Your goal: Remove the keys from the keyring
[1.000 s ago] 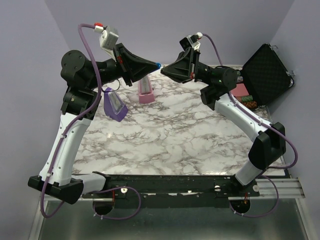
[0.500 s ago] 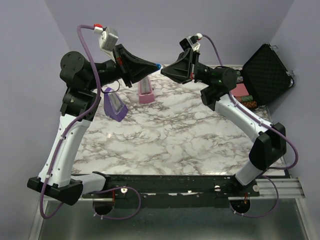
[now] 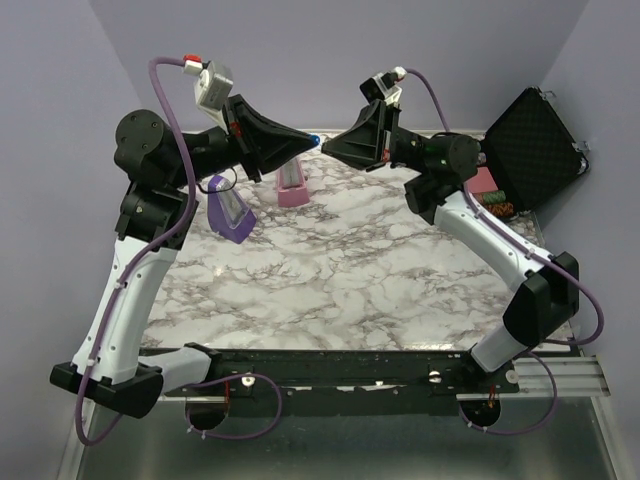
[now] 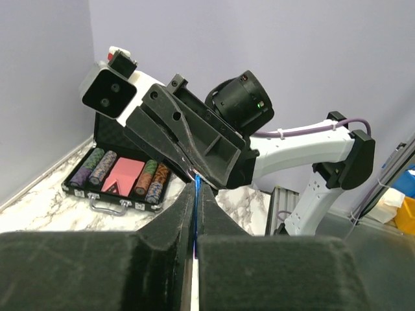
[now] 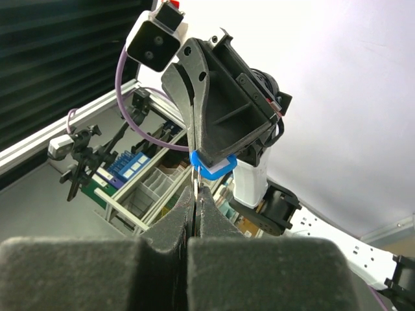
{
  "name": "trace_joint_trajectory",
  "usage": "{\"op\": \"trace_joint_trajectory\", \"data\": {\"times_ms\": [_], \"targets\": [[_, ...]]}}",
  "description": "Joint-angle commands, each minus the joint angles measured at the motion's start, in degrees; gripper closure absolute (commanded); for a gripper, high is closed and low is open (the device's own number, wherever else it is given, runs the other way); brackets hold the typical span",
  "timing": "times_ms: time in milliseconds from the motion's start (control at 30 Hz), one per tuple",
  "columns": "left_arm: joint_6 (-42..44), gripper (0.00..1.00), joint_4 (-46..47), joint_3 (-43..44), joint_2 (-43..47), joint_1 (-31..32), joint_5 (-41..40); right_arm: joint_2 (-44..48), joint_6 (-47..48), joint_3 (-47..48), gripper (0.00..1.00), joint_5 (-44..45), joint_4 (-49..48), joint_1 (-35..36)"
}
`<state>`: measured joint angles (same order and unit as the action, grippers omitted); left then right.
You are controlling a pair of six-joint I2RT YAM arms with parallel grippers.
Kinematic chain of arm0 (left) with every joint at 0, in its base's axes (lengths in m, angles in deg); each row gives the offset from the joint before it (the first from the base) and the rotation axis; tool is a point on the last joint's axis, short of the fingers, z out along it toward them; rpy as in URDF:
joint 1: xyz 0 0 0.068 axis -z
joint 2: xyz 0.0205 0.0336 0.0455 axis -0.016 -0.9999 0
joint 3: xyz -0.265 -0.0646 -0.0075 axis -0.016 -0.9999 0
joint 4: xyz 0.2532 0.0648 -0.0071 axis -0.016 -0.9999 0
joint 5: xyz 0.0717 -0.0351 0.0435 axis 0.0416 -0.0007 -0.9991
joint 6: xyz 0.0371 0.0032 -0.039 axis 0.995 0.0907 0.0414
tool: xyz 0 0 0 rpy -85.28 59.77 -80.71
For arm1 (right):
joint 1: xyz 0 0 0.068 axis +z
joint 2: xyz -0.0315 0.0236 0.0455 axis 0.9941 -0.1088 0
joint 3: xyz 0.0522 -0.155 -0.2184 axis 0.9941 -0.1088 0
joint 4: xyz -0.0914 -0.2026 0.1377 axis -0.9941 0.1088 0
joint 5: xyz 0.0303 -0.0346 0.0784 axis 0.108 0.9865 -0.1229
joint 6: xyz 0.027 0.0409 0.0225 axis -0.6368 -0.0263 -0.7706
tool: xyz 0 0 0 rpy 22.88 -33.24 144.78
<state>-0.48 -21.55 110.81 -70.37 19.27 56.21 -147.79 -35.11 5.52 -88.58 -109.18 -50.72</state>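
Holdings, from your near edge outward:

1. Black mounting rail (image 3: pixel 350 365), along the near edge, carrying both arm bases.
2. Marble table (image 3: pixel 330 290), white with grey veining.
3. Purple wedge (image 3: pixel 228 212), on the left part of the table, under the left arm.
4. Pink wedge (image 3: pixel 291 185), farther back and just right of the purple one, apart from it.
5. Left gripper (image 3: pixel 305 143), raised above the far part of the table and pointing right. Its jaws are clenched; the left wrist view shows a thin blue edge pinched between the pads.
6. The keys (image 3: pixel 316 138), a small bright-blue bundle held in the air between the two gripper tips, well above the table. In the right wrist view it sits at the tip of the left gripper.
7. Right gripper (image 3: pixel 328 145), pointing left, tip to tip with the left one. Its jaws are clamped on a silvery sliver (image 5: pixel 196 186) that runs up to the blue bundle; you cannot tell whether this is a key or the ring.
8. Black case (image 3: pixel 535 140), far right corner, lid open, with poker chips (image 3: pixel 497 205) in rows inside.
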Motion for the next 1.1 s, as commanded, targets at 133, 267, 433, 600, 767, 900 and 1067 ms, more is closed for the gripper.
{"op": "trace_joint_trajectory", "data": {"times_ms": [133,267,433,600,767,900,1067], "targets": [[0.22,0.79,-2.35,-3.73,6.52,0.82,-0.08,3.13,18.43,5.54,0.99,-7.25,21.48,0.27],[1.36,0.59,-6.74,-6.45,10.12,1.70,-0.07,2.87,31.95,12.38,0.99,-10.15,37.55,0.27],[5.23,0.30,-15.26,-6.46,13.82,1.79,-4.29,2.16,49.64,20.48,0.99,-13.58,56.65,0.27],[5.59,0.23,-20.28,-0.24,13.30,1.70,-7.37,3.39,55.54,21.02,0.99,-17.10,62.73,0.27],[7.16,0.23,-26.25,7.24,9.35,1.70,-5.44,4.62,61.08,22.33,0.99,-19.39,70.90,0.27],[6.38,0.23,-26.63,7.43,7.76,1.70,-4.30,5.94,62.84,22.25,0.99,-20.00,73.55,0.27],[1.82,0.26,-20.83,2.61,7.49,1.79,-0.88,7.87,61.09,20.67,0.99,-20.35,71.71,0.27]]}}
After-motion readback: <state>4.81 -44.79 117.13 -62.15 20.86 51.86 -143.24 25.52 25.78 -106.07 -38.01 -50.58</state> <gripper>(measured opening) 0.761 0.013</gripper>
